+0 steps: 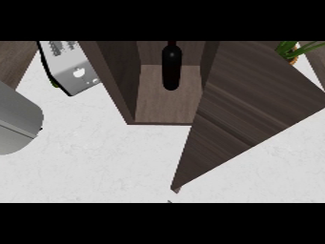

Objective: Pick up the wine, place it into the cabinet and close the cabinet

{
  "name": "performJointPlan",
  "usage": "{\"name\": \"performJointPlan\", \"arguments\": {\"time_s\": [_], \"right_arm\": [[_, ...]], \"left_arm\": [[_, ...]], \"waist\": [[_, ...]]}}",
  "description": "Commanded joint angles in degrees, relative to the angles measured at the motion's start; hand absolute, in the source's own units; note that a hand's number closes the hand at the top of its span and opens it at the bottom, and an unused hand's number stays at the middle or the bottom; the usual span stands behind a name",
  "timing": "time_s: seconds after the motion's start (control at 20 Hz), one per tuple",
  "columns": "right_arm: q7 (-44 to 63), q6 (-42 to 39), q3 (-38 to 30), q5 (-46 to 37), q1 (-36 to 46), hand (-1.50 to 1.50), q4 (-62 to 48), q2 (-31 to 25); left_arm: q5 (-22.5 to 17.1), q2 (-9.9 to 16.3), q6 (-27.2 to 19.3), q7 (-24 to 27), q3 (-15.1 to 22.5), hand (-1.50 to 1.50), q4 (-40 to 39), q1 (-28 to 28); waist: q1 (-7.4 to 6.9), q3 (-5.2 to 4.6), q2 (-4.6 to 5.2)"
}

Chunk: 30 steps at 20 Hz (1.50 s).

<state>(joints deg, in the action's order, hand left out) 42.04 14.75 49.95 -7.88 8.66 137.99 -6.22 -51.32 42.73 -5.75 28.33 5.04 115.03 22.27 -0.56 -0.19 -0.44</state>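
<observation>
Already the wine bottle [171,66] stands inside the cabinet [116,81], a dark shape upright at the far middle of the compartment, its base on the wooden floor of the box and apart from both side walls. You should treat it as glass: likely rigid, fairly heavy for its width, smooth enough to slide in a grasp, and breakable if tipped against the wood. Were you to take it again, the wide body below the shoulder would be the place, not the slim neck at its top.

What remains, by the look of things, is the cabinet door [253,114]. It hangs wide open, swung out toward the near right, its lower corner reaching down over the white counter [101,162]. It is a stiff flat panel, so a push on its outer face near the free edge should swing it.

You cannot see either hand's fingers. Only a grey rounded object shows at the left edge, with a sliver of black beneath it; whether the left hand is spread or curled cannot be told. The right hand is out of view.

A white appliance [70,66] sits far left of the cabinet, and a green plant [299,50] far right.
</observation>
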Motion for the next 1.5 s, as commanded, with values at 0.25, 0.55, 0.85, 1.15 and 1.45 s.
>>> {"name": "performJointPlan", "arguments": {"time_s": [0.25, 0.55, 0.85, 1.15, 1.45], "right_arm": [[3.49, 9.76, 4.42, -2.45, 18.68, 1.5, -9.22, 5.76], [3.03, 13.68, -0.73, 5.31, 26.57, 1.5, -13.1, 5.62], [-0.85, 15.86, -7.18, 12.22, 36.95, 1.5, -23.95, 5.77], [-4.15, 13.8, -18.7, 21.43, 53.2, 1.5, -39.66, 6.11], [-10.97, 9.9, -20.18, 14.12, 59.86, 1.5, -55.86, 6.19]], "left_arm": [[-3.24, -0.18, 3.46, -3.31, -2.1, -1.5, -0.04, -1.37], [-2.24, -1.89, 2.57, -4.57, -0.13, -1.5, -1.34, -4.89], [-1.69, -2.4, 1.92, -5.56, -0.12, -1.5, -0.81, -6.61], [0.66, -5.24, 0.29, -4.93, 0.33, -1.5, -2.22, -6.89], [-0.27, -5.18, -0.77, -8.18, -0.98, -1.5, -0.7, -7.41]], "waist": [[-1.02, -0.04, 0.23], [-1.96, -0.07, 0.72], [-3.24, -0.04, 1.13], [-2.15, 0.09, 0.86], [-1.18, 0.11, 0.68]]}}
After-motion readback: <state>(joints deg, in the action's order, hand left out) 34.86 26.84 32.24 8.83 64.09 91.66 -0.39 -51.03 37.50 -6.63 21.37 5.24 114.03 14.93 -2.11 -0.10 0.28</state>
